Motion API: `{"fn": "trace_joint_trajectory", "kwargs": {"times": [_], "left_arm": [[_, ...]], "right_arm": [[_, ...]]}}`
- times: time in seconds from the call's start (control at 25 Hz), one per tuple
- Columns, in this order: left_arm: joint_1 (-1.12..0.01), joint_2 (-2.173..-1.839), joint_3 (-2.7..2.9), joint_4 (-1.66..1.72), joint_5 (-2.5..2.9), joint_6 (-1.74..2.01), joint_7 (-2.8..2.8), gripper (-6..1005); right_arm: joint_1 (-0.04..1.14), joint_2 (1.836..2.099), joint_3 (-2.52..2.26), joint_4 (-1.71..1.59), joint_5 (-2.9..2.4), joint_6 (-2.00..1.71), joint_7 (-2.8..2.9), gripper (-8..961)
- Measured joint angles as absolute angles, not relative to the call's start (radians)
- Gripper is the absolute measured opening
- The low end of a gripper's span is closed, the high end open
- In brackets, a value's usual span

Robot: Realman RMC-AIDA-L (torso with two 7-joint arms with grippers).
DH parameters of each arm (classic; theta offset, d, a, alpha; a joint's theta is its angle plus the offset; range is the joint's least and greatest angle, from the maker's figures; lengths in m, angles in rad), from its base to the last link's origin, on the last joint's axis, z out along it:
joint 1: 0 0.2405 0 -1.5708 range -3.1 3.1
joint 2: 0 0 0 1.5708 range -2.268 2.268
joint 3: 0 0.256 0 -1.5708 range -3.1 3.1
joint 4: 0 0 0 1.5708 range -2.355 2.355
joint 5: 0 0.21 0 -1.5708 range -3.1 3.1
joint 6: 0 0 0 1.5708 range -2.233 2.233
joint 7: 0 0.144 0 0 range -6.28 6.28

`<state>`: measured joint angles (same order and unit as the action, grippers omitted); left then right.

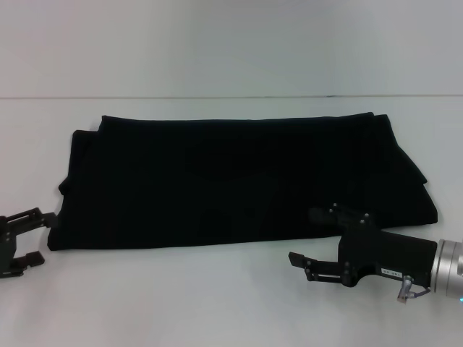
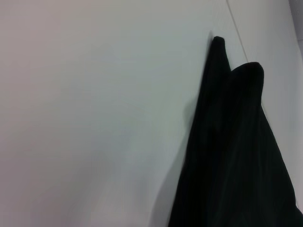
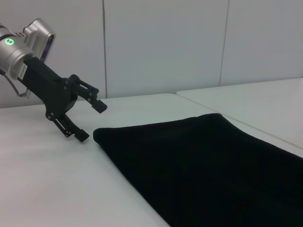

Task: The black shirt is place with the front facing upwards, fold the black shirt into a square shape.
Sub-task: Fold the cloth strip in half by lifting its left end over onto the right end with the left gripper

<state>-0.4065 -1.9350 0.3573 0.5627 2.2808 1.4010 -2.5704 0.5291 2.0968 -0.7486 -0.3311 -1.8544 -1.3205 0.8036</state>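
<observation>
Across the middle of the head view, the plain black cloth shirt (image 1: 239,184) lies folded into a wide band on the white table (image 1: 217,303). At lower right, the black right gripper (image 1: 304,237) hovers at the shirt's near edge, jaws apart, empty. At the left edge, the black left gripper (image 1: 40,237) sits beside the shirt's corner, jaws spread, holding nothing. A seam (image 1: 217,97) crosses the table behind the shirt.

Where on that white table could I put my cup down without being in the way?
Behind the folded black cloth shirt, the white table is bare. In front, between the open left end effector and open right end effector, lies a free strip, but both crowd the shirt's near corners.
</observation>
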Motion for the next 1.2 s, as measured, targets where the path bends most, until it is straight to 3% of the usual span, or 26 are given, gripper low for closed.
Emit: {"fn": "trace_joint_trajectory", "kwargs": {"times": [1.2], "left_arm": [[-0.506, -1.954, 0.434, 0.511, 2.279, 1.292, -2.509, 757]], "right_arm": [[0.541, 2.097, -0.743, -0.321, -1.848, -1.323, 0.811, 920]]}}
